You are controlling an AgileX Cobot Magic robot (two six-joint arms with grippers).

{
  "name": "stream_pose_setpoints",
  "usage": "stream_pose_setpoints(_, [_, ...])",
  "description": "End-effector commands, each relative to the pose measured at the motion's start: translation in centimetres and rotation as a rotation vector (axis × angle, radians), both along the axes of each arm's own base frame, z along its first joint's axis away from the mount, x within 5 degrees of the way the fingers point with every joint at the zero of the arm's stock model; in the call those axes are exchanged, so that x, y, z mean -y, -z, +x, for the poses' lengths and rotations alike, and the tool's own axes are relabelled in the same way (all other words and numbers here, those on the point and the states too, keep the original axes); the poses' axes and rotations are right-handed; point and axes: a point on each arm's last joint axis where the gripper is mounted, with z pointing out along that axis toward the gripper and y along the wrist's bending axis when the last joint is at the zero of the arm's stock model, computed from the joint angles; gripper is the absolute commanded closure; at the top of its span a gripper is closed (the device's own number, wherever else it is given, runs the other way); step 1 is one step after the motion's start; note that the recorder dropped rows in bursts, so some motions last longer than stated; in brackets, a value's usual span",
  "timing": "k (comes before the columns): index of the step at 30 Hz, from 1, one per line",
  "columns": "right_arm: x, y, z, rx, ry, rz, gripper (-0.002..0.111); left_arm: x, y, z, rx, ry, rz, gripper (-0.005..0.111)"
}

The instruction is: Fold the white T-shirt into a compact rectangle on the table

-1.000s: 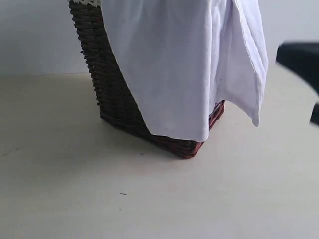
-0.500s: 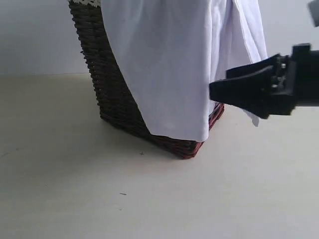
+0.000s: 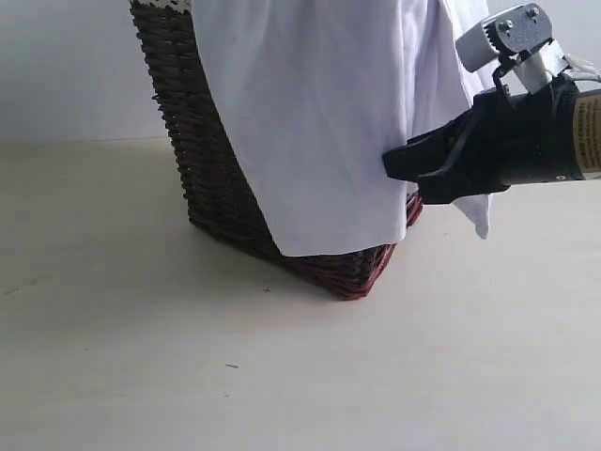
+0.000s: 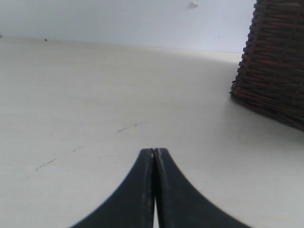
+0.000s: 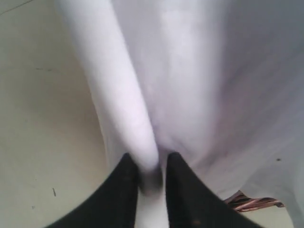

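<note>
1. white t-shirt (image 3: 319,122), plain soft cloth, hangs draped over the side of a dark brown woven wicker basket (image 3: 211,178). it is not laid out on the tabletop.
2. the basket stands tilted on the wide pale cream tabletop (image 3: 282,395), w/ a plain pale grey wall (image 3: 66,66) behind.
3. shirt hem ends just above the basket's reddish foot, clear of the tabletop. a loose corner dangles lower on the right side of the exterior view, partly behind the right arm.
4. right fingers (image 3: 423,160), black, reach in from the right to the shirt's hanging right edge, approx level w/ the lower half of the basket.
5. right wrist view: right fingers (image 5: 123,190) sit either side of a vertical fold of the white t-shirt (image 5: 190,71), nearly closed and pinching it. only a narrow gap, filled w/ cloth.
6. a bit of basket weave (image 5: 251,202) shows under the cloth there.
7. left fingers (image 4: 137,190), black, are fully closed, tips touching, holding nothing.
8. they are held well above bare tabletop (image 4: 95,95). the basket's base (image 4: 275,71) is ahead of them, well apart.
</note>
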Motion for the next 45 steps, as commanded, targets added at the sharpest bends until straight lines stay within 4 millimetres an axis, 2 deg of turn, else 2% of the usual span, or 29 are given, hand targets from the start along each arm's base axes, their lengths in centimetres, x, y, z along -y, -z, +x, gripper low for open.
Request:
stream_pose_setpoints(1, [0.0, -0.5, 0.0, -0.004, 0.023, 0.015, 0.108, 0.0, -0.1, 0.0, 0.011, 0.005, -0.005, 0.107])
stream_pose_setpoints(4, [0.1, -1.9, -0.8, 0.034, 0.018, 0.040, 0.108, 0.0, -0.1, 0.0, 0.011, 0.005, -0.005, 0.107])
stream_pose_setpoints(7, [0.4, -4.7, -2.5, 0.133, 0.010, 0.064, 0.108, 0.0, -0.1, 0.0, 0.011, 0.005, -0.005, 0.107])
stream_pose_setpoints(11, [1.0, -9.9, -5.3, 0.362, 0.011, 0.103, 0.108, 0.0, -0.1, 0.0, 0.011, 0.005, -0.005, 0.107])
stream_pose_setpoints(17, [2.1, -17.8, -8.1, 0.757, 0.073, 0.177, 0.108, 0.0, -0.1, 0.0, 0.011, 0.005, -0.005, 0.107])
stream_pose_setpoints(28, [4.5, -29.0, -11.8, 1.240, 0.261, 0.414, 0.108, 0.0, -0.1, 0.0, 0.011, 0.005, -0.005, 0.107])
stream_pose_setpoints(31, [5.4, -33.1, -14.5, 1.384, 0.289, 0.544, 0.108, 0.0, -0.1, 0.0, 0.011, 0.005, -0.005, 0.107])
stream_pose_setpoints(34, [5.8, -35.9, -17.2, 1.512, 0.251, 0.606, 0.108, 0.0, -0.1, 0.0, 0.011, 0.005, -0.005, 0.107])
stream_pose_setpoints(36, [6.4, -38.3, -20.1, 1.631, 0.218, 0.672, 0.108, 0.0, -0.1, 0.0, 0.011, 0.005, -0.005, 0.107])
stream_pose_setpoints(40, [7.3, -40.9, -23.7, 1.738, 0.212, 0.743, 0.108, 0.0, -0.1, 0.0, 0.011, 0.005, -0.005, 0.107])
stream_pose_setpoints(42, [7.4, -41.4, -24.5, 1.772, 0.209, 0.730, 0.108, 0.0, -0.1, 0.0, 0.011, 0.005, -0.005, 0.107])
stream_pose_setpoints(45, [7.4, -41.5, -24.6, 1.775, 0.215, 0.722, 0.108, 0.0, -0.1, 0.0, 0.011, 0.005, -0.005, 0.107])
